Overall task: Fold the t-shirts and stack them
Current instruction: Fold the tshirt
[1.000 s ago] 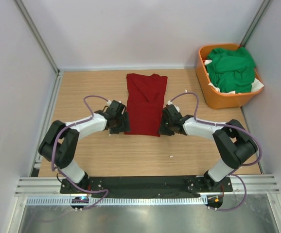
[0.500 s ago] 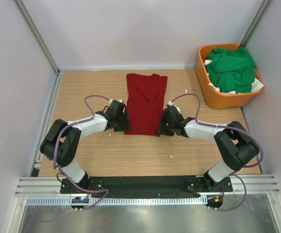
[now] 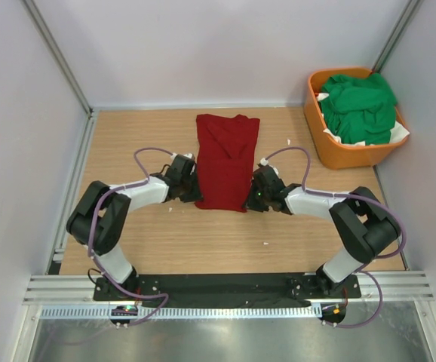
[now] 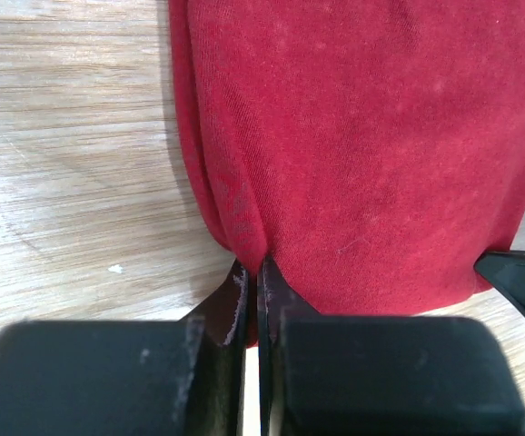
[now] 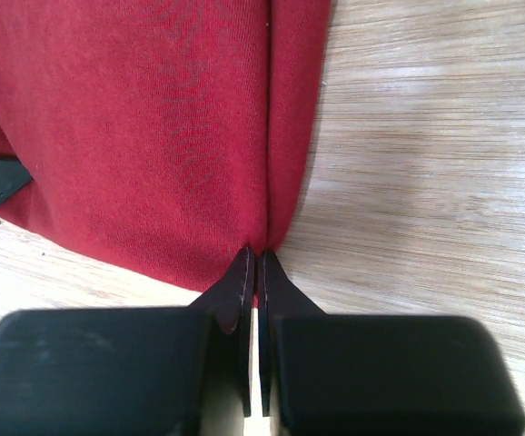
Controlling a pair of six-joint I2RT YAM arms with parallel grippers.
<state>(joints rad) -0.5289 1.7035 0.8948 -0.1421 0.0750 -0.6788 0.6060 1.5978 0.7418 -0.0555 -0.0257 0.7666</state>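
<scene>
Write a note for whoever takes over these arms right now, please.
Left gripper: shut, pinching the red tee at its near left corner.
Right gripper: shut on its near right corner.
Red tee lies flat on the table, folded into a narrow strip.
Green tees are bunched in the basket.
To do: fold the red tee across, then fold and stack the green ones.

Left gripper [image 4: 258, 272] fingers [image 4: 226, 304] pressed together, pinching near-left folded edge of dark red t-shirt [image 4: 362, 136]. Shirt lies flat, stretching far and right. Bare wooden surface [image 4: 72, 136] on left, small white speck [image 4: 114, 269] on it. Black pointed part [image 4: 521, 277] at right edge, beside the shirt's near hem.
</scene>
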